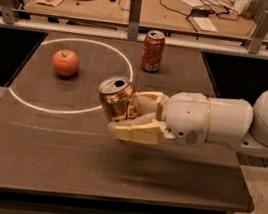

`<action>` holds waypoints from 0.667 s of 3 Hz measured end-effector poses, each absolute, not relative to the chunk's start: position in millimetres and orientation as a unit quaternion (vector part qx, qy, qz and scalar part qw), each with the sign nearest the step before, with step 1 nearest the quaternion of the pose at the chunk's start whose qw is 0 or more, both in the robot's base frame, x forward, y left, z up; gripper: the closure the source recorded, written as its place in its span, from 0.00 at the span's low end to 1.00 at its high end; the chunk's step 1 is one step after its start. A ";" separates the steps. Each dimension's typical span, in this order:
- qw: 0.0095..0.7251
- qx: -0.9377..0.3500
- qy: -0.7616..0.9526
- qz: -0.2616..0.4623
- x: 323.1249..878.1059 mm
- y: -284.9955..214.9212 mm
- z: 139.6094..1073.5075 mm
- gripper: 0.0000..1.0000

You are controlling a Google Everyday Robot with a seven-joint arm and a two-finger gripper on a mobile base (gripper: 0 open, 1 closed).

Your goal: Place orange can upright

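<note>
Your hand (131,115) is out over the middle of the bench (63,169), reaching in from the right on the end of the white arm (222,123). It's clamped on the orange can (116,98), one finger on the can's far side and one on its near side, both pressed against the body. The can is up off the surface, and you can see its shadow on the bench just underneath. It isn't upright: it's tilted, with the open top leaning up and toward the left and the base tucked back into the hand.

The can hangs right over the near-right edge of the white circle (47,108) marked on the bench. Inside that circle, over on the left, sits the apple (65,62), well apart from your hand. At the far side, just by the circle's rim, the red soda can (153,51) stands upright, also well clear of the hand. Behind the bench there's a wooden desk (139,8) with cables and papers on it.
</note>
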State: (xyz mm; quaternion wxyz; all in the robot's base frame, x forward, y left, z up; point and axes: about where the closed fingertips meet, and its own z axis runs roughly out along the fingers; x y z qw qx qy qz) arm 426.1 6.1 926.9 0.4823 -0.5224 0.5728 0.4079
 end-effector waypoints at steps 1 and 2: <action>0.493 -0.502 0.589 0.397 423.7 2.8 914.4 1.00; 0.515 -0.479 0.601 0.379 428.1 -5.1 898.5 1.00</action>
